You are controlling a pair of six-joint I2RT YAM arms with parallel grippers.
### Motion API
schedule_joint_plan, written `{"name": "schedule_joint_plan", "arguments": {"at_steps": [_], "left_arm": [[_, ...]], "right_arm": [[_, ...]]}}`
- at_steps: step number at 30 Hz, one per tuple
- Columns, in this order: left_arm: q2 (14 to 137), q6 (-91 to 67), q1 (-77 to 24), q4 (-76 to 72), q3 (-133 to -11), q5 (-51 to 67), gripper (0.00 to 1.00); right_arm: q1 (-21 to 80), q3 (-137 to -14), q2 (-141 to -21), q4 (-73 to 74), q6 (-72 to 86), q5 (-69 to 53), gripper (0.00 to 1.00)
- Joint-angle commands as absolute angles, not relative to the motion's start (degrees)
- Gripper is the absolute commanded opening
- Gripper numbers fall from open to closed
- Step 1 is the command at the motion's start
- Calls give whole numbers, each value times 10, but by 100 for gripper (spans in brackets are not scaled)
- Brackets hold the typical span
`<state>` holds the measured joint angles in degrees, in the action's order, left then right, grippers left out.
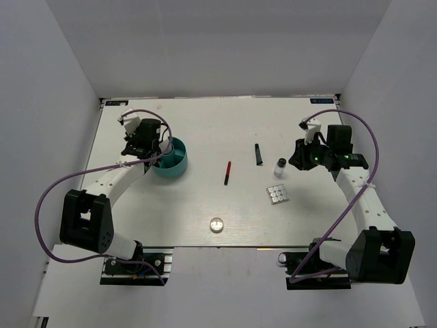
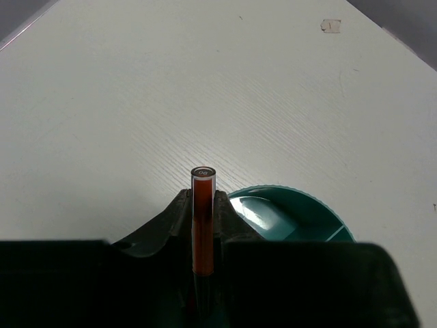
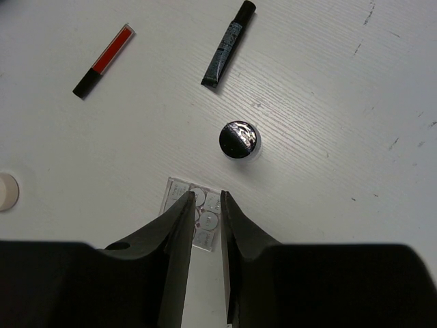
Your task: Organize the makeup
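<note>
pinching a thin lip gloss upright in the left gripper (image 2: 203, 199), jaws pressed on its lower barrel, just above and beside the teal cup (image 2: 300, 205). hovering the right gripper (image 3: 205, 203) over the palette (image 3: 176, 194), jaws pressed nearly together on nothing. lying apart on the table (image 3: 328, 82): bottle (image 3: 239, 139), tube (image 3: 227, 44), second lip gloss, jar (image 3: 5, 190). probably light, stiff and slick, that held lip gloss; best kept gripped across the barrel and lowered end-first into a cup section. likely awkward, the palette: flat, thin, hard; better taken by opposite edges. round bottle apt to tip or roll; best gripped on the body under the cap.
</note>
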<state>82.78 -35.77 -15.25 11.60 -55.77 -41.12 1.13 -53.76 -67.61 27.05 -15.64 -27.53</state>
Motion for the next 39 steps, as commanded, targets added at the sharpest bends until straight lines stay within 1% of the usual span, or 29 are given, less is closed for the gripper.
{"name": "schedule_joint_plan", "arguments": {"at_steps": [1, 12, 16, 17, 19, 20, 22, 25, 26, 30, 34, 35, 36, 38, 39], "left_arm": [[816, -365, -156, 105, -555, -412, 1], [807, -390, -161, 116, -534, -395, 9], [802, -395, -161, 118, -529, -388, 17], [801, -395, -161, 120, -529, -386, 21], [799, -396, -161, 122, -530, -381, 24], [797, -398, -161, 126, -529, -380, 28], [794, -402, -161, 127, -526, -376, 32], [786, -405, -161, 131, -521, -373, 41], [783, -405, -161, 133, -520, -373, 46], [771, -408, -161, 141, -521, -377, 51], [742, -408, -161, 150, -529, -381, 54], [734, -407, -161, 153, -532, -382, 54], [716, -405, -161, 156, -540, -381, 54], [695, -402, -161, 177, -551, -374, 55], [674, -390, -161, 186, -562, -352, 56]], "right_arm": [[8, -548, -678, 273, -164, -279, 28], [7, -549, -675, 276, -164, -279, 28], [7, -548, -675, 276, -164, -280, 28], [8, -549, -675, 275, -164, -281, 28], [8, -549, -675, 275, -164, -282, 28], [8, -550, -677, 275, -164, -283, 28], [8, -550, -676, 275, -164, -283, 28], [8, -550, -674, 276, -164, -283, 28], [8, -549, -674, 275, -165, -283, 28], [8, -548, -672, 276, -164, -286, 28], [8, -548, -670, 279, -169, -289, 29], [8, -548, -669, 280, -170, -291, 31], [8, -548, -668, 282, -177, -293, 36], [8, -550, -667, 289, -185, -303, 43], [8, -551, -667, 293, -198, -314, 53]]}}
